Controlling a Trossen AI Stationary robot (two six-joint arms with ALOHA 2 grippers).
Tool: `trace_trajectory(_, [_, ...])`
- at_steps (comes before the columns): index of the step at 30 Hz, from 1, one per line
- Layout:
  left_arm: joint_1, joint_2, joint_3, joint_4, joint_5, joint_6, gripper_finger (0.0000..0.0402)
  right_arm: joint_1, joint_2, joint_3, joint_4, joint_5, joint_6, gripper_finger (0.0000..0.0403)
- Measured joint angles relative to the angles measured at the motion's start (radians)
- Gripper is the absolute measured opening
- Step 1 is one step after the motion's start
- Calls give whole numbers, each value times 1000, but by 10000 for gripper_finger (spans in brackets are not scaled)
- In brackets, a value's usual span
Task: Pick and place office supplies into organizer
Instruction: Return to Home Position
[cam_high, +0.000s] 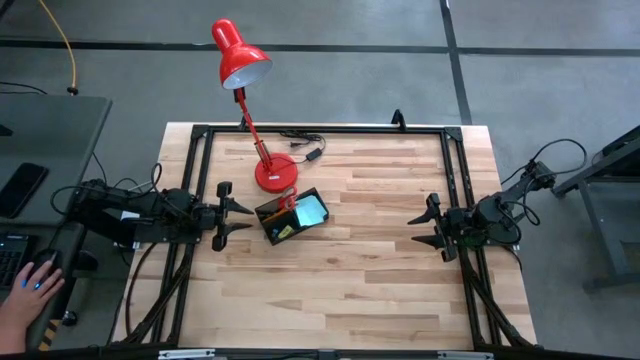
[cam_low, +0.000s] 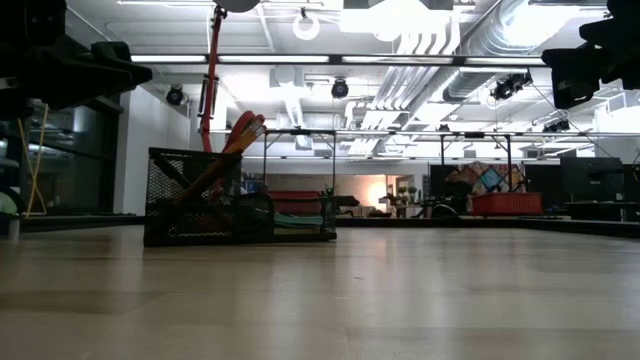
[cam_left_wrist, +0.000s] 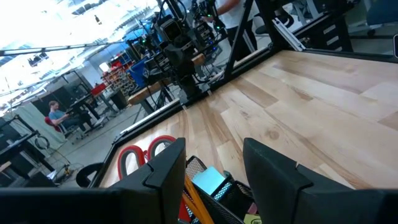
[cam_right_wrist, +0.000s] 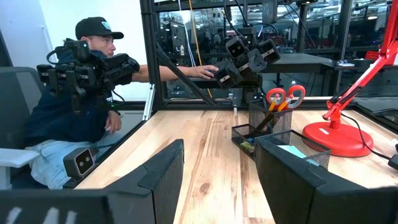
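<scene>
**Left gripper (cam_high: 247, 218) released beside loaded organizer (cam_high: 263, 214)**

You have it at the organizer's 9 o'clock, jaws spread, just clear of the wall. Right gripper (cam_high: 414, 230) hangs open too, well apart at 3 o'clock. Scissors (cam_right_wrist: 283, 96) and teal pad (cam_high: 311, 210) sit inside (lamp base (cam_high: 275, 176) at 11 o'clock).

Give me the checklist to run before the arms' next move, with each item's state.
1. Left gripper open and empty: ok.
2. Right gripper open and empty: ok.
3. Left gripper apart from the organizer: ok, but close.
4. Scissors standing inside the organizer: ok.
5. Lamp out of both arms' way: ok, behind the organizer.
6. Person's hand off the table: ok.
</scene>
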Motion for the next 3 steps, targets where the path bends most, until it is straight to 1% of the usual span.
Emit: trace_trajectory(3, [0, 0, 0, 0, 0, 0, 152, 0, 0, 0, 0, 0, 0, 188])
